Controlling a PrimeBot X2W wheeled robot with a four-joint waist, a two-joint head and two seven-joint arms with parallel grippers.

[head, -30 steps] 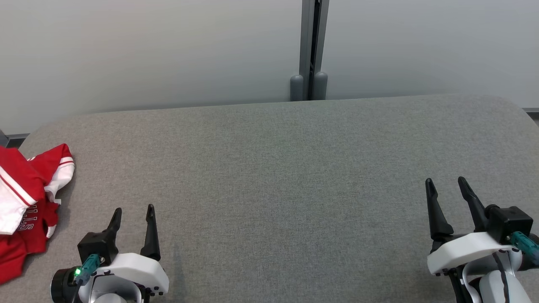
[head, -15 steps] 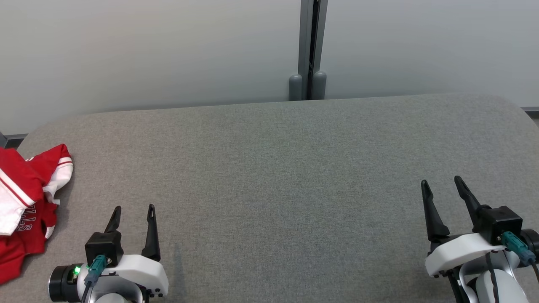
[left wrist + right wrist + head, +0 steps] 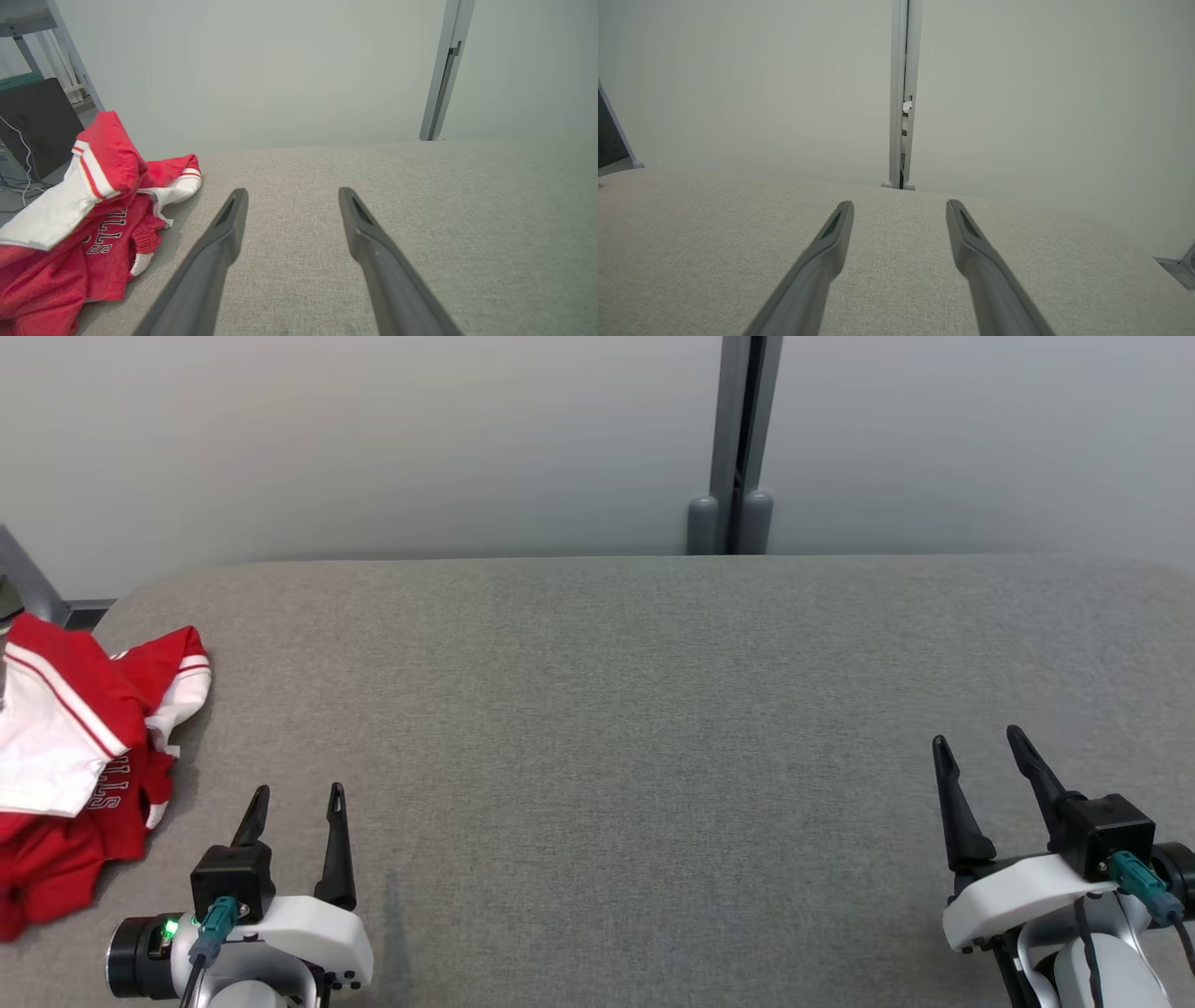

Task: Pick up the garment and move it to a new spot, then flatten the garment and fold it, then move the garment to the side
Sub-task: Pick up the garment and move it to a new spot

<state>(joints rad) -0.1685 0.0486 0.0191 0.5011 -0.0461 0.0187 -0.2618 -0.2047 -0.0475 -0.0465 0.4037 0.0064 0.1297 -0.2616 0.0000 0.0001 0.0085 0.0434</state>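
Note:
A crumpled red and white garment (image 3: 75, 756) with dark, white-edged lettering lies bunched at the far left of the grey fabric table (image 3: 635, 728), partly cut off by the head view's left edge. In the left wrist view the garment (image 3: 93, 224) sits to the left of the fingers. My left gripper (image 3: 297, 791) hovers open at the lower left, a short way right of the garment and apart from it. Open and holding nothing, my right gripper (image 3: 977, 740) is at the lower right over bare table, and the right wrist view shows its fingers (image 3: 822, 261) spread.
A pale wall with a grey vertical post (image 3: 742, 439) runs behind the table. Beyond the table's left end stand a dark panel (image 3: 32, 121) and a metal frame leg (image 3: 70, 56). The table's rounded far corners curve away at both sides.
The head camera has turned left, so the whole scene shifted right and more of the garment shows. Both grippers stay open in much the same pose.

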